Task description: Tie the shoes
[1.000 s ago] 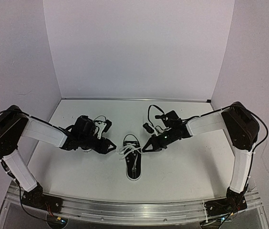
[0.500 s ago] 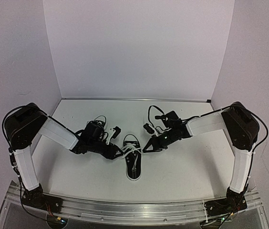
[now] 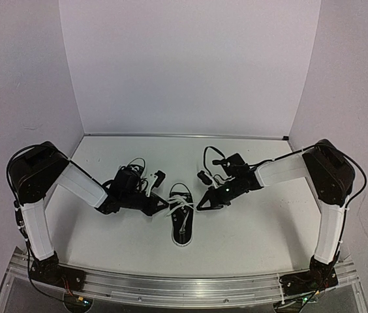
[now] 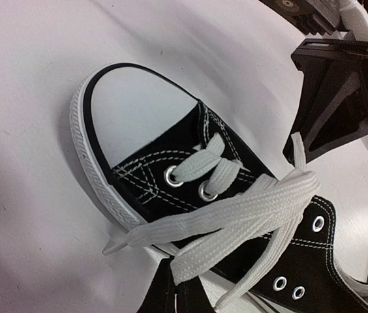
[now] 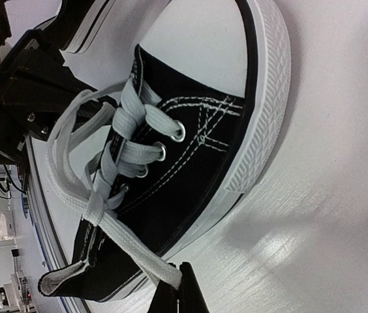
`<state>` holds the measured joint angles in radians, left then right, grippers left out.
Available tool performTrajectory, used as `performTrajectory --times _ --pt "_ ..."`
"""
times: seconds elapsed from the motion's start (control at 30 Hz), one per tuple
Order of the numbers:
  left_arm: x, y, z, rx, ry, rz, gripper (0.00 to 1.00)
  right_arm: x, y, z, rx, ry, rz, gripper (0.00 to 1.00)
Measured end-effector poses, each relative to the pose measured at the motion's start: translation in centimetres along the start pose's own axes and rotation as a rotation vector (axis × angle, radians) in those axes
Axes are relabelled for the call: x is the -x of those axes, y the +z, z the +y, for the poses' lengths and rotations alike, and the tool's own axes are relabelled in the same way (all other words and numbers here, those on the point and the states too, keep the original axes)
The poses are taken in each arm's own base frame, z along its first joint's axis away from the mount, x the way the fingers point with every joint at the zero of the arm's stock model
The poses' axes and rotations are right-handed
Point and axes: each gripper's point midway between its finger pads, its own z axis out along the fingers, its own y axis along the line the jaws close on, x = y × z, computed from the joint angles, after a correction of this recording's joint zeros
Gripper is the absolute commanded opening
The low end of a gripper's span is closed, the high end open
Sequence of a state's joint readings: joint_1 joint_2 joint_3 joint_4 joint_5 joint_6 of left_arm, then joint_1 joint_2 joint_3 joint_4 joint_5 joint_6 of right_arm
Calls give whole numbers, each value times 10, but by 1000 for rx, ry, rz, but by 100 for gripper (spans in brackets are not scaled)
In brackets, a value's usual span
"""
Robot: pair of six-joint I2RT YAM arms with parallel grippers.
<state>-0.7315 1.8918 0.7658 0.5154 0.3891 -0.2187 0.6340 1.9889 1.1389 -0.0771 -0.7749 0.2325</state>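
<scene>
White surface (image 3: 256, 228): one small black canvas sneaker with white rubber sole and toe cap (image 3: 183, 228) lay at centre between both arms, toe pointing away from the bases. Left gripper (image 3: 164, 204) was pinched together on its white laces (image 4: 236, 212). Right gripper (image 3: 200, 206) was clamped on a lace end at the opposite side.

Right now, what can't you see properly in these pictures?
- Top view: the white flat laces are too small to show whether a knot exists.
- Left wrist view: the picture's edge cuts off the small black canvas sneaker's heel and most of the left jaws.
- Right wrist view: the bottom edge cuts off most of the right jaws.
</scene>
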Motion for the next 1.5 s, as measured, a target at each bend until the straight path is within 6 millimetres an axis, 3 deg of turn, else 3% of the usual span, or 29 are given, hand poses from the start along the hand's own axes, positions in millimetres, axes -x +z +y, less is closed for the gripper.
performTrajectory --times 0.37,0.73,0.77,0.87,0.9,0.93,1.03,1.23,1.37,1.5 --pt "0 -19 22 136 -22 2 0 -9 -15 -19 -64 40 -22 0" --pt "2 -30 31 204 -39 17 2 -4 -18 -19 -72 19 -53 0" --pt "2 -30 30 201 -34 25 7 -4 -18 -17 -59 19 -50 3" --pt "5 -26 21 209 7 66 39 -5 -19 -6 -25 22 -35 49" --pt "8 -24 17 216 20 75 46 -5 -20 -1 -19 21 -32 62" --pt "13 -21 9 214 46 75 50 -2 -22 5 -12 23 -36 70" --pt "27 -21 -11 217 84 54 59 17 -35 29 18 -14 -78 79" --pt "59 -52 -31 266 91 -33 65 42 -66 65 48 -89 -169 71" --pt "77 -76 -35 315 64 -108 69 36 -61 66 28 -94 -148 67" --pt "84 -94 -35 349 27 -152 69 21 -40 67 -4 -110 -82 62"
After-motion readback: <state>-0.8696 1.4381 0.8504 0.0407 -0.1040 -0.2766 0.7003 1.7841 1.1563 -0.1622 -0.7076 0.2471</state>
